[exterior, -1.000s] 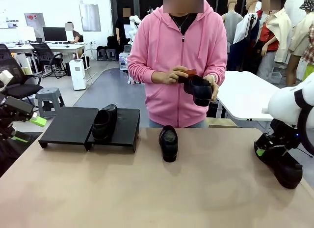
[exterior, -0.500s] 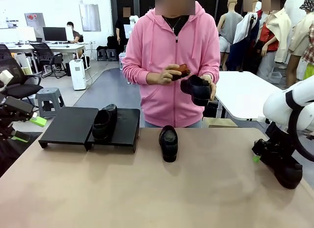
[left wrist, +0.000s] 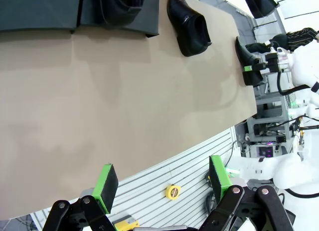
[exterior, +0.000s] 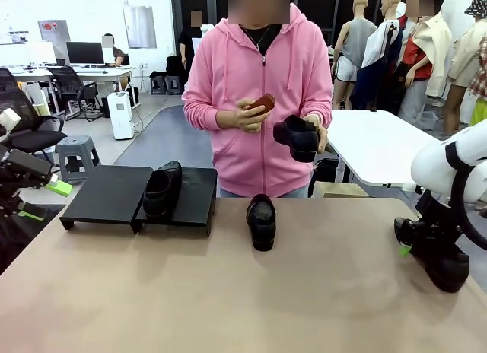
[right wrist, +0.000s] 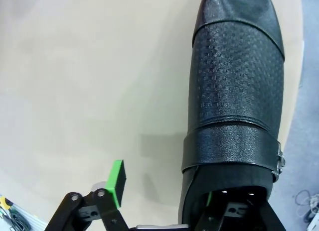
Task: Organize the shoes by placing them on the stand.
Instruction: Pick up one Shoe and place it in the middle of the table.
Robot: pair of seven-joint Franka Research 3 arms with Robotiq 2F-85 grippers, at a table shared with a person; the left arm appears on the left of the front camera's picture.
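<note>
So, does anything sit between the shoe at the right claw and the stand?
Yes: a second shoe lies midway, roughly on the straight path to the stand; its nearer platform already carries a third shoe.

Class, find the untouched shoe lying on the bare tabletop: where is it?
In the front view the shoe lies near the far edge of the table, about centre, just right of the stand and directly before the person.

Bright, even indoor light, soft shadow beside the shoe [right wrist: 234,91] on the table [right wrist: 75,66], wide-angle bending at edges.
</note>
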